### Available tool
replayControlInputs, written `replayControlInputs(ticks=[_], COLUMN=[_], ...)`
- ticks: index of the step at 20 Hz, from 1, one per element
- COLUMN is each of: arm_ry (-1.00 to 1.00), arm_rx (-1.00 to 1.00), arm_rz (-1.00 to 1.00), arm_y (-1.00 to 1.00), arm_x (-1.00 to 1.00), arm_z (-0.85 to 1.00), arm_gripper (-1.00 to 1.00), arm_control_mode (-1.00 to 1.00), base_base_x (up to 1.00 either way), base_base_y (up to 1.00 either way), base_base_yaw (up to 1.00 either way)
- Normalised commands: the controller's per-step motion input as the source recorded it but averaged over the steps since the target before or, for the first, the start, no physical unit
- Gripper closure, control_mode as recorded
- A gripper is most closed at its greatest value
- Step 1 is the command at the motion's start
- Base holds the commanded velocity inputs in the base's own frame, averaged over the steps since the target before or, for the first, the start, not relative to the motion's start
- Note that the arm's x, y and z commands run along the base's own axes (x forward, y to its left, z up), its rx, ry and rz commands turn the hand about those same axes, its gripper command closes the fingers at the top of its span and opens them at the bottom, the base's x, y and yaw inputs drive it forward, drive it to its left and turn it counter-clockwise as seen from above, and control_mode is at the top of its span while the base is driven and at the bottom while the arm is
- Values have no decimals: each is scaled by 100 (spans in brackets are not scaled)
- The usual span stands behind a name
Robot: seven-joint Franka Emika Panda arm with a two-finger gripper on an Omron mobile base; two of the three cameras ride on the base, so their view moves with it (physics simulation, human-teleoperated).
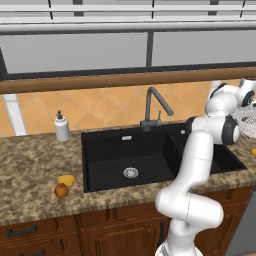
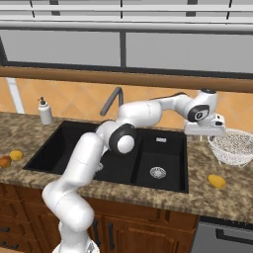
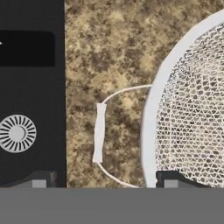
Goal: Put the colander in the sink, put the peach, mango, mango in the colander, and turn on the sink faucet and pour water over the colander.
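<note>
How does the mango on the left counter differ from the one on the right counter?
The yellow-orange oval mango left of the sink lies right beside the round orange-red peach; the yellow-orange oval mango right of the sink lies alone. The right one sits in front of the white wire-mesh colander; the left one is far from it. Both rest on the speckled granite counter.

the counter (image 3: 109, 48) is speckled brown and tan granite, and in the hand view it fills the stretch between the two fingertips and runs on above them. way off from the fingers, at the far left end of the counter near the back, sits a white soap bottle (image 1: 61, 128) with a dark pump top, standing upright. behind it is an orange tiled wall (image 2: 74, 99), then a wooden ledge (image 1: 125, 80) and a big window (image 2: 74, 48) above that. dark wooden cabinets (image 1: 100, 235) with black handles sit under the counter.
</note>
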Motion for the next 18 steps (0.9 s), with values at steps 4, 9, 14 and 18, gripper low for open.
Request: replayControlInputs(ticks=[4, 9, 14, 18], arm_ry=[-2, -7, -3, 0], arm_rx=[0, 0, 0, -1], arm_rz=[0, 0, 0, 0], arm_y=[-22, -27, -13, 2], arm_x=[8, -2, -18, -7], arm_z=[-28, -18, -17, -20], arm_gripper=[-100, -100, -100, -100], arm_control_mode=[-100, -100, -100, -100], base_base_x=[0, 0, 0, 0], base_base_y=[0, 0, 0, 0], base_base_yaw=[0, 0, 0, 0])
